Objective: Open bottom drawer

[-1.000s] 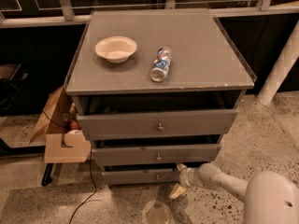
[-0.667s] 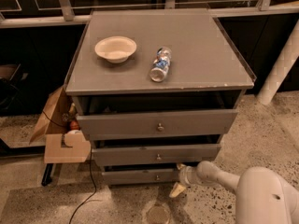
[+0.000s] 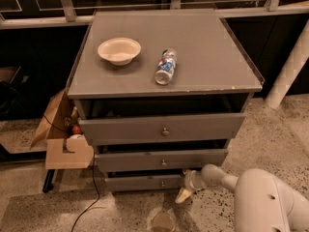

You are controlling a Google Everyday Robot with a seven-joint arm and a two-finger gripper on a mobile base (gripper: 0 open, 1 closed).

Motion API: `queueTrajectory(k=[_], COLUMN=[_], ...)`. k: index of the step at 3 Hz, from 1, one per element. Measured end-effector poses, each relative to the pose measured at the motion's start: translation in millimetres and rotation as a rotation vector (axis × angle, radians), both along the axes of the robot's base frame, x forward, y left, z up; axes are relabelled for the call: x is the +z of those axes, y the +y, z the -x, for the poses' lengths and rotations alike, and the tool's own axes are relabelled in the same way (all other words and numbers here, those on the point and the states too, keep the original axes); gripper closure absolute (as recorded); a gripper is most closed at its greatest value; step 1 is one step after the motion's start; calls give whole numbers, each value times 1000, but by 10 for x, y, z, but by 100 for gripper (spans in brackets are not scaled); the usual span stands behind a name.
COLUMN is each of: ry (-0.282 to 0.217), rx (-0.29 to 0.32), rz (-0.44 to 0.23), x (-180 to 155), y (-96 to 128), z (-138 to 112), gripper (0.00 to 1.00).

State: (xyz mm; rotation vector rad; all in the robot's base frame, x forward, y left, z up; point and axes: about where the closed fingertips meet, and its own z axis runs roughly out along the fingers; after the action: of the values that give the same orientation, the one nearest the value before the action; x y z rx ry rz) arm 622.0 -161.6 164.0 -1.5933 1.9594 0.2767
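Note:
The bottom drawer (image 3: 140,182) is the lowest and narrowest grey front of the cabinet (image 3: 164,47), with a small round knob (image 3: 162,183) at its centre. A dark gap shows above its front. My gripper (image 3: 185,192) is low, near the floor. It sits at the right end of the bottom drawer front, just right of the knob. Its cream tip points down and to the left. The white arm (image 3: 260,202) reaches in from the lower right.
A white bowl (image 3: 119,50) and a lying bottle (image 3: 165,66) rest on the cabinet top. The middle drawer (image 3: 161,159) and top drawer (image 3: 161,128) stick out slightly. A cardboard box (image 3: 60,139) and a cable (image 3: 94,197) lie to the left. A white pipe (image 3: 289,66) stands at the right.
The bulk of the arm has shifted slightly left and up. The gripper has stayed at the right end of the bottom drawer front. The drawers look unchanged.

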Motion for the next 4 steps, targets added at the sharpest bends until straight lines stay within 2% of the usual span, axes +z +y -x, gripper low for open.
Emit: queueTrajectory(k=[2, 4], ry=[51, 110], rx=[2, -10], rz=[-25, -30], x=[-35, -33], y=[33, -26], z=[14, 71], gripper=[0, 0])
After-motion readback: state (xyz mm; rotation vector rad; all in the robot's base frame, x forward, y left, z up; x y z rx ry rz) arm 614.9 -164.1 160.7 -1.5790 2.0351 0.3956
